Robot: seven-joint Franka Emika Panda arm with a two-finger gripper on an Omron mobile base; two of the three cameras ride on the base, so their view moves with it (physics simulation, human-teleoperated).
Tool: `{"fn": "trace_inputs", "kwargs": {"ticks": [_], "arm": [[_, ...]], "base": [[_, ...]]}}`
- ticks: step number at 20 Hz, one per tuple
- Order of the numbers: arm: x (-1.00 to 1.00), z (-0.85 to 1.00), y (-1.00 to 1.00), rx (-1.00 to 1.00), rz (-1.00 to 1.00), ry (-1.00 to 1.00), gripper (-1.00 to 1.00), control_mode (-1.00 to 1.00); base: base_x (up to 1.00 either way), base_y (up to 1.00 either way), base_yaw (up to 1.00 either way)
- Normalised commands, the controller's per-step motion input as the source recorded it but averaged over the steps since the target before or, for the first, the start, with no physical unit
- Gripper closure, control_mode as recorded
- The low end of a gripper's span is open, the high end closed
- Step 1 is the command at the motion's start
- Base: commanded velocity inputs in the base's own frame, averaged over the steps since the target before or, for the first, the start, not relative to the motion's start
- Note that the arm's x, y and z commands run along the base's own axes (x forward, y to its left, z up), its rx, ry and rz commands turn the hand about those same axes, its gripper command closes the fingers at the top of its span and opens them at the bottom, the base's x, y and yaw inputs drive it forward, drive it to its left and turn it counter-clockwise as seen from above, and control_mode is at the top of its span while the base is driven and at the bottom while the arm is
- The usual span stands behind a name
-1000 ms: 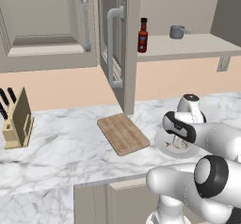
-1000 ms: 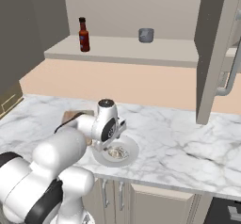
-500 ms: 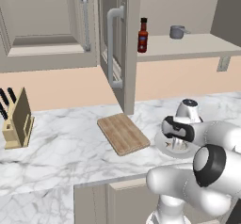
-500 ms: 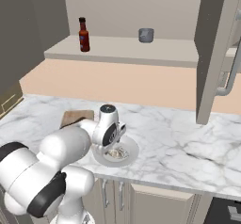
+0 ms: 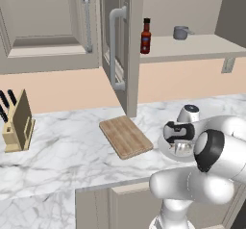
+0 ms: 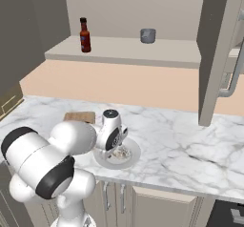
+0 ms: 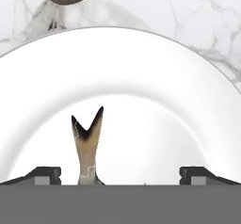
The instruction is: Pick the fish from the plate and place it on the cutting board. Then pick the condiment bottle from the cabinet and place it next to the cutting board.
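Note:
The white plate [image 7: 155, 77] lies right under my hand. The fish [image 7: 87, 143] rests on it, its forked tail pointing away, the body hidden at the view's bottom. My gripper [image 7: 121, 176] is open, low over the plate, with the tail between the fingertips [image 7: 44, 175], nearer the left one. In the base views the gripper [image 5: 180, 147] [image 6: 116, 149] hangs over the plate [image 5: 163, 148] [image 6: 133, 158], just right of the wooden cutting board [image 5: 126, 136] [image 6: 80, 117]. The dark-red condiment bottle [image 5: 145, 36] [image 6: 85, 35] stands on the shelf of the open cabinet [image 5: 120, 45].
A small grey pot [image 5: 181, 32] [image 6: 148, 35] sits on the same shelf, right of the bottle. A knife block [image 5: 17, 122] stands at the counter's far left. The open cabinet door [image 6: 219, 54] juts out over the counter. The plate is near the counter's front edge.
My hand has come down closer to the plate and fish. The board, bottle and plate have stayed put.

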Motion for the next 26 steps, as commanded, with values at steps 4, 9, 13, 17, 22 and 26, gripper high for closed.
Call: {"fn": "trace_inputs", "kwargs": {"ticks": [4,9,13,17,22,26], "arm": [[0.09,-0.22,0.00,0.00,0.04,0.00,1.00,-1.00],[0.00,0.01,0.00,0.00,0.07,0.00,1.00,-1.00],[0.00,0.17,0.16,0.00,0.11,-0.03,1.00,-1.00],[-0.01,0.21,0.32,-0.06,0.09,-0.05,1.00,-1.00],[0.00,0.19,0.38,-0.09,0.06,-0.04,1.00,-1.00],[0.00,0.17,0.45,-0.07,0.04,-0.02,1.00,-1.00]], "base": [[0.00,0.00,0.00],[0.00,0.00,0.00],[0.00,0.00,0.00],[0.00,0.00,0.00],[0.00,0.00,0.00],[0.00,0.00,0.00]]}}
